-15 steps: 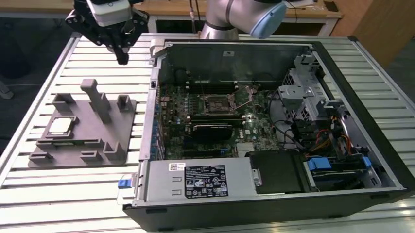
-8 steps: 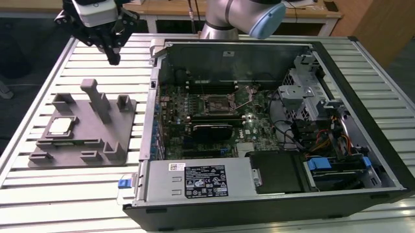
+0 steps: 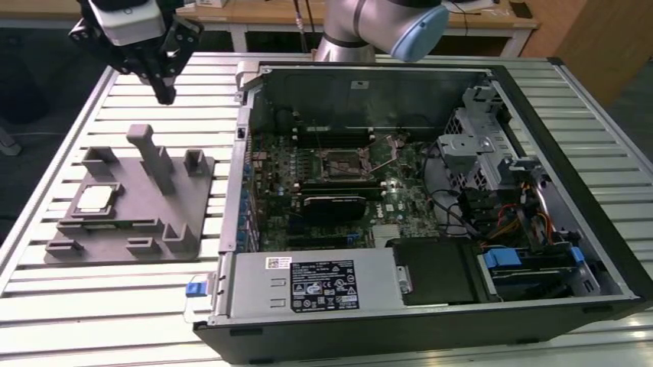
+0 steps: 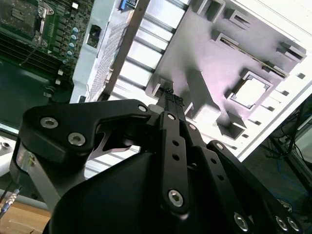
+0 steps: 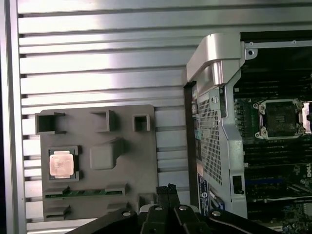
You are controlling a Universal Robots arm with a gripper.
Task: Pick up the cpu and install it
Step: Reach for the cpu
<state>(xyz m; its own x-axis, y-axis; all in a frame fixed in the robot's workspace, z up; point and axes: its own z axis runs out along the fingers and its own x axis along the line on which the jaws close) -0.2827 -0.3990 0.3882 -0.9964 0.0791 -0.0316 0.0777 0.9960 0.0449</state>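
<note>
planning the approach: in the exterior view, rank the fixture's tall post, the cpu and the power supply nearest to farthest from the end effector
1. fixture's tall post, upright, roughly under the end effector.
2. cpu, in its pocket, toward the exterior view's left.
3. power supply, at the front, near the exterior view's middle.

Open air above the cpu (image 3: 94, 200); a tall grey post (image 3: 155, 164) stands near, seemingly clear of it.

Robotics lab or workshop: slatted aluminium bench (image 3: 102, 306), opened computer case (image 3: 408, 332), grey fixture block (image 3: 133, 229), wooden desks (image 3: 268, 11) behind.
</note>
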